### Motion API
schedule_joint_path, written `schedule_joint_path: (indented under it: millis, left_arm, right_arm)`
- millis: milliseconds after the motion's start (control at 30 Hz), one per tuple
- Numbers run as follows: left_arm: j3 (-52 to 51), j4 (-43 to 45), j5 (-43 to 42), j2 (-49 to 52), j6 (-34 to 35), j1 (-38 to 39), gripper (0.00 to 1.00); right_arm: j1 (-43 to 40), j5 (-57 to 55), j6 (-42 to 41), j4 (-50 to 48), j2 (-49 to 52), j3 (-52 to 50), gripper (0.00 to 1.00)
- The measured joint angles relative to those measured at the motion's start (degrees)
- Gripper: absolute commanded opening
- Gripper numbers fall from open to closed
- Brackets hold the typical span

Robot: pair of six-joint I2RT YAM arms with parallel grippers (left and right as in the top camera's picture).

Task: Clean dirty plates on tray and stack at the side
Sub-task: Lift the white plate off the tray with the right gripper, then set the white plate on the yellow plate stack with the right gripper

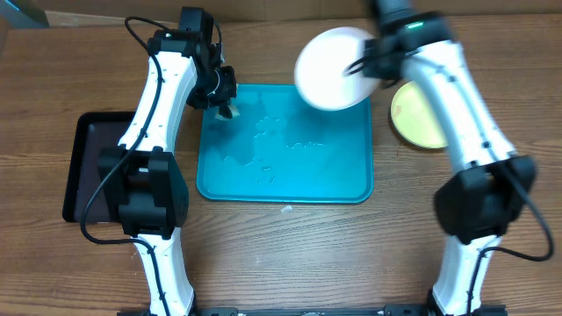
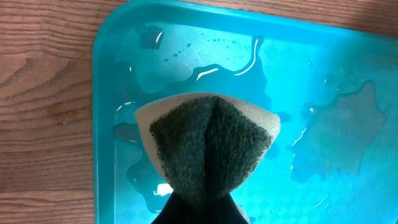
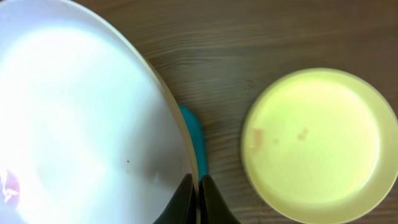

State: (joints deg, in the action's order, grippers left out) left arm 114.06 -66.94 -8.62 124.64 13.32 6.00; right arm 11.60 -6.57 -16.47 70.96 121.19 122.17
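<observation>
white plate (image 1: 334,68): we are seeing it lifted and tilted, hanging over the far right corner of the tray (image 1: 342,180), with its rim pinched by the right gripper (image 3: 198,186).
white plate surface: it is looking mostly clean to us. A faint pinkish patch at the frame edge of the right wrist view may be a smear or only glare.
right gripper: its fingers are closing tight together on the plate's edge.
yellow-green plate (image 3: 320,146): it is lying flat on the table (image 1: 281,254), just to the right of the tray and apart from it, and is showing two small reddish marks.
tray: it is sitting in the middle of the table, with water (image 2: 205,68) pooling in patches across it.
left gripper (image 1: 226,105): it is clamping a sponge (image 2: 208,140) over the tray's far left corner.
sponge: it is bending into a fold, with the dark green scouring side facing the camera and pale foam showing at the edge.
black tray (image 1: 88,167): it is lying to the left of the turquoise one, under the left arm.
</observation>
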Motion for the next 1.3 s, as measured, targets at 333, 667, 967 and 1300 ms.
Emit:
schedule_joint_path:
  millis: [333, 667, 967, 1300]
  left_arm:
    - [-0.02, 0.00, 0.02, 0.00, -0.02, 0.00, 0.04]
    - [-0.02, 0.00, 0.00, 0.00, -0.02, 0.00, 0.04]
    - [-0.02, 0.22, 0.00, 0.00, -0.02, 0.00, 0.04]
    - [-0.02, 0.90, 1.33, 0.00, 0.00, -0.02, 0.04]
  right_arm:
    - [-24.48, 11.74, -2.75, 4.68, -0.02, -1.03, 0.04]
    - [-29.59, 11.72, -3.02, -4.42, 0.00, -16.24, 0.12]
    - [-29.44, 12.52, -3.26, -5.22, 0.00, -19.56, 0.34]
    - [-24.28, 32.09, 0.68, -4.52, 0.00, -19.56, 0.58]
